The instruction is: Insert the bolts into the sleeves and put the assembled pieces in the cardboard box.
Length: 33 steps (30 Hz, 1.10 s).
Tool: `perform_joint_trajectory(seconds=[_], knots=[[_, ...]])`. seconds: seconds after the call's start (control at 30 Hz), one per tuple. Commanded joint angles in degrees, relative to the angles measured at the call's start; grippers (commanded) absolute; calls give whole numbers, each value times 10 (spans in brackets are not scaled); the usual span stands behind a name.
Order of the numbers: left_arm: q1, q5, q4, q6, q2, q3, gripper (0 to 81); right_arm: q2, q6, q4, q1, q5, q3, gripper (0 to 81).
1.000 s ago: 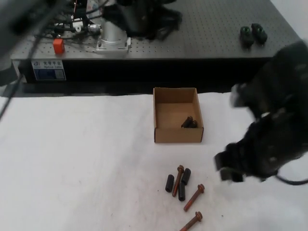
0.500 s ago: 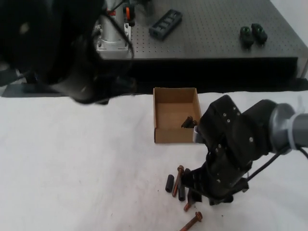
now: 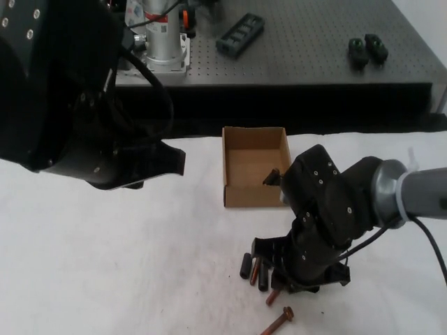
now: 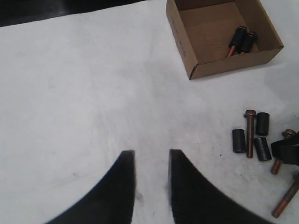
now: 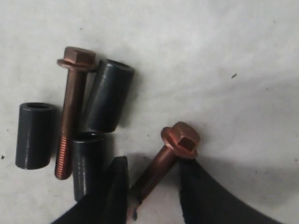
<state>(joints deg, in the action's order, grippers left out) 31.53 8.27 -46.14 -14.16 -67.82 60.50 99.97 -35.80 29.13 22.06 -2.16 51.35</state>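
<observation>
Cardboard box (image 4: 233, 63) holds two sleeved bolts (image 4: 241, 40); my left gripper (image 4: 152, 155) gapes empty, right gripper (image 5: 152, 163) open astride a bolt (image 5: 180, 140).

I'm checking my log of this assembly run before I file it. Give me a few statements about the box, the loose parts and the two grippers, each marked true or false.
1. The cardboard box holds two assembled pieces. True.
2. Three loose sleeves lie on the cloth. True.
3. The right gripper is shut on a sleeve. False: it is open, with the shank of a bolt between its fingers.
4. The left gripper holds a bolt. False: it is open and empty, over bare cloth, apart from the loose parts.
</observation>
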Motion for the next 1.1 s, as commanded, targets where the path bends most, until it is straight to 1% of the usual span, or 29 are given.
perform_joint_trajectory(seconds=[0.0, 0.07, 0.17, 0.2, 0.3, 0.43, 0.5, 0.6, 0.67, 0.7, 0.8, 0.9, 1.0, 1.07], knots=[[1, -1, -1, 9, 5, 0, 188, 20, -1, -7, -1, -12, -2, 193], [1, -1, -1, 15, 5, 0, 188, 20, 9, -10, -1, -10, -2, 142], [1, -2, -5, 33, 5, 0, 188, 20, 11, -25, -1, -10, -2, 26], [1, -7, -7, 40, 5, 0, 188, 20, 11, -33, -1, -10, -2, 2], [1, -60, -9, 47, 5, 0, 188, 20, 10, -69, -4, -11, -2, 2], [1, -190, -9, 106, -9, 0, 188, -13, 8, -84, -19, -10, -3, 2], [1, -224, -6, 121, -28, 0, 200, -45, 27, -70, -30, -5, -6, 2], [3, -236, 3, 130, -70, 0, 265, -118, 77, -40, -50, 22, -25, 2], [7, -240, 19, 130, -109, 0, 323, -176, 105, -12, -69, 25, -48, 2], [10, -240, 28, 130, -130, 1, 337, -200, 115, 0, -78, 22, -58, 2], [28, -240, 58, 130, -199, 12, 339, -289, 141, 40, -106, 22, -97, 2], [49, -237, 63, 130, -270, 49, 339, -366, 153, 58, -126, 22, -137, 2], [67, -209, 55, 130, -343, 104, 339, -431, 155, 65, -138, 5, -170, 2], [75, -208, 49, 130, -384, 143, 339, -459, 155, 65, -141, -4, -187, 2]])
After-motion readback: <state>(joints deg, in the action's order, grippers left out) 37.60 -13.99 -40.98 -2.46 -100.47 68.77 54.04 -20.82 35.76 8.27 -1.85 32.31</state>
